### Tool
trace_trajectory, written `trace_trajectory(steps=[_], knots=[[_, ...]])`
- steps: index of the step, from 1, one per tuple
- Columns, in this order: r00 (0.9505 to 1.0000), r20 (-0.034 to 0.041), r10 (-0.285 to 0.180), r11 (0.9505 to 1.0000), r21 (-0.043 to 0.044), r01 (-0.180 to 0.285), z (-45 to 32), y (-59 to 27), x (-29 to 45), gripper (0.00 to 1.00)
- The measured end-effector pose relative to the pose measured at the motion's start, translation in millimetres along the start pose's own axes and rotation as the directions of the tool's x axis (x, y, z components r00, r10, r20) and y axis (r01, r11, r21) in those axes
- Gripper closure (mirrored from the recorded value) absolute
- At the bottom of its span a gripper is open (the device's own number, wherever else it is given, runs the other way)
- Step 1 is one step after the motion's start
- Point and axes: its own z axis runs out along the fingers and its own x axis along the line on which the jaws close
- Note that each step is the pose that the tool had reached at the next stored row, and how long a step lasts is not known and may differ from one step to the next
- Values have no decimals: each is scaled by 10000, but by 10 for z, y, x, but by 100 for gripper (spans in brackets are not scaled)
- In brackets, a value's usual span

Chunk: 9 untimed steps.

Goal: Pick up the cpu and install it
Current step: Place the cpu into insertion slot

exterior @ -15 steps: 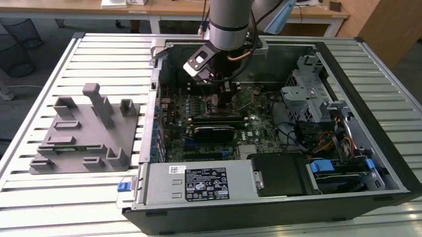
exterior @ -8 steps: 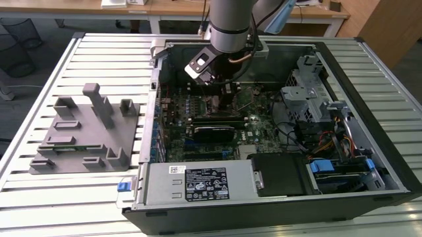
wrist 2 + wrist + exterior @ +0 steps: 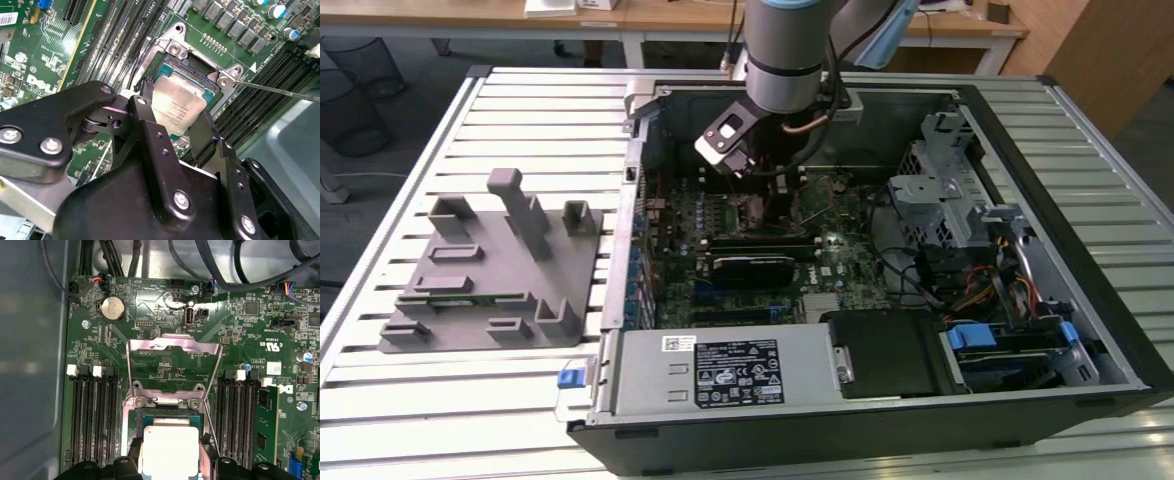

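Fingers [image 3: 202,137] of the black gripper [image 3: 172,122] are clamped on two opposite edges of the small square cpu with the pale silver metal top [image 3: 177,105], so it's pinched tight. Chip is right over the open square socket [image 3: 197,62] on the green motherboard [image 3: 45,60]. Can't tell if it's seated or just above. Shiny metal hold-down plate [image 3: 175,347] is flipped open just beside the socket, with long black memory slots [image 3: 92,415] on either side of it.

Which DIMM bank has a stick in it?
The slot bank with the green module; the opposite bank across the socket has only bare slots.
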Motion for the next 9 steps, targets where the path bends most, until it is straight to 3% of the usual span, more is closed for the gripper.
trace_trajectory(steps=[9], knots=[[10000, 1, 0, 10000, 0, 0, 76, 0, 1, 47]])
